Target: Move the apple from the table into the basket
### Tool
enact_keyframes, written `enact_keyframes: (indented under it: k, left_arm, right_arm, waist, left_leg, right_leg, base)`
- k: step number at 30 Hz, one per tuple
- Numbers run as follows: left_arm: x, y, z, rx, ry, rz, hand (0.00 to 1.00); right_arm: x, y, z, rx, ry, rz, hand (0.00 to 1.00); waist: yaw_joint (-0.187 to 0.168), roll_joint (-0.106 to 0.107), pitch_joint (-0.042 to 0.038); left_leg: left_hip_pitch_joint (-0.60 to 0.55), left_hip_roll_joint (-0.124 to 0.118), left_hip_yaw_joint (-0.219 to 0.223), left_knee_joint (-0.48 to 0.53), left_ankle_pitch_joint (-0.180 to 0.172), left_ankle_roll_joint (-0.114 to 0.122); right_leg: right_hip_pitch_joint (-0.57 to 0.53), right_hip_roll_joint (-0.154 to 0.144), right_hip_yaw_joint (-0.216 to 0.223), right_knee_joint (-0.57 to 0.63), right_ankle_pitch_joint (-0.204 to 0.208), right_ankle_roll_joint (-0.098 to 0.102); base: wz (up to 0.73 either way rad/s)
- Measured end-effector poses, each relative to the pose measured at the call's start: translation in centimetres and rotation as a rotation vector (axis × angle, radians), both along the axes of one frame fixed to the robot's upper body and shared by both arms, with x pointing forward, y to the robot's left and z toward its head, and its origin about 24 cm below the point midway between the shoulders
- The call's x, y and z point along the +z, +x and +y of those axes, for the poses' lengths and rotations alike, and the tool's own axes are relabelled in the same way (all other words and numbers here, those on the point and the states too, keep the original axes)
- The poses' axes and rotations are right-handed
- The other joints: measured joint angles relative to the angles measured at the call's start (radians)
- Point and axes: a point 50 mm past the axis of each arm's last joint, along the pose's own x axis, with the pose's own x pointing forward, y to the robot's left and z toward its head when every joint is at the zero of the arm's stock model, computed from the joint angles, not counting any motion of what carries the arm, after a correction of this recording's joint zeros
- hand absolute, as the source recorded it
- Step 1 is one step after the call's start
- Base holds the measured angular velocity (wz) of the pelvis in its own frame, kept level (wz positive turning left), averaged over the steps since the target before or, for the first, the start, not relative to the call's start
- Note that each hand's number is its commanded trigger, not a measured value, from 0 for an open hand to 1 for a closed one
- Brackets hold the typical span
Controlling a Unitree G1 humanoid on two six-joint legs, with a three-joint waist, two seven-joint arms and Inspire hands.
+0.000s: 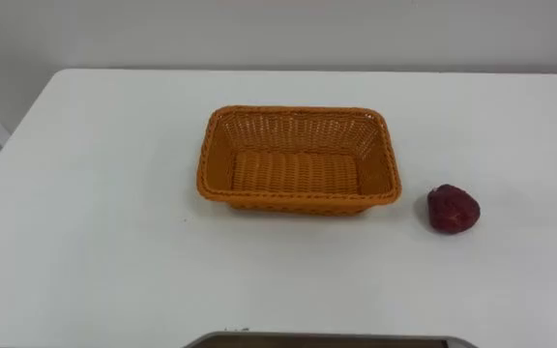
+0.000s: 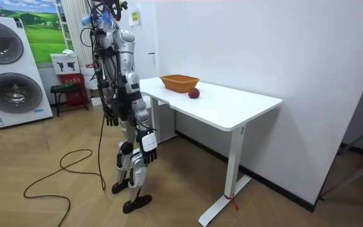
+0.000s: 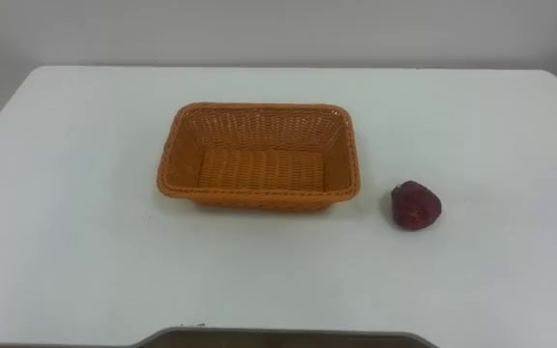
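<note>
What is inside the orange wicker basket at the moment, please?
Nothing: the basket shows a bare woven floor. Its near wall hides only a narrow strip of the inside. The apple lies on the table to its right, apart.

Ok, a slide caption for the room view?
Robot stands at the table, left hand and right hand hanging; apple beside basket.

Bright even indoor light, faint soft shadows beneath basket [image 1: 298, 200] and apple [image 1: 453, 209]

1. A white surface [image 1: 95, 232] is carrying two things.
2. An orange wicker basket [image 1: 298, 202] is sitting near its middle.
3. A dark red apple [image 1: 453, 209] is lying just right of the basket, not touching it.
</note>
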Motion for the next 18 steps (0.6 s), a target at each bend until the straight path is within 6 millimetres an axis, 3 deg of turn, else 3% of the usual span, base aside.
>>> enact_keyframes:
  k: [12, 18]
  left_arm:
    - [-0.01, 0.17, -0.01, -0.002, -0.001, -0.008, 0.0]
    - [0.03, 0.5, 0.12, 0.003, 0.016, -0.026, 0.0]
  right_arm:
    - [0.01, 0.04, -0.08, -0.018, -0.021, -0.007, 0.0]
    - [0.1, -0.27, -0.34, -0.217, -0.075, -0.035, 0.0]
  waist:
    - [0.002, -0.004, -0.0012]
    - [0.004, -0.004, -0.0014]
  left_leg:
    - [0.0, 0.0, 0.002, 0.002, 0.0, 0.0]
    - [0.002, 0.001, 0.007, 0.001, 0.0, 0.0]
  right_leg:
    - [-0.001, 0.0, 0.002, 0.001, 0.0, 0.0]
    - [-0.001, 0.001, 0.007, 0.003, 0.0, 0.0]
  base:
    - [0.0]
    - [-0.02]
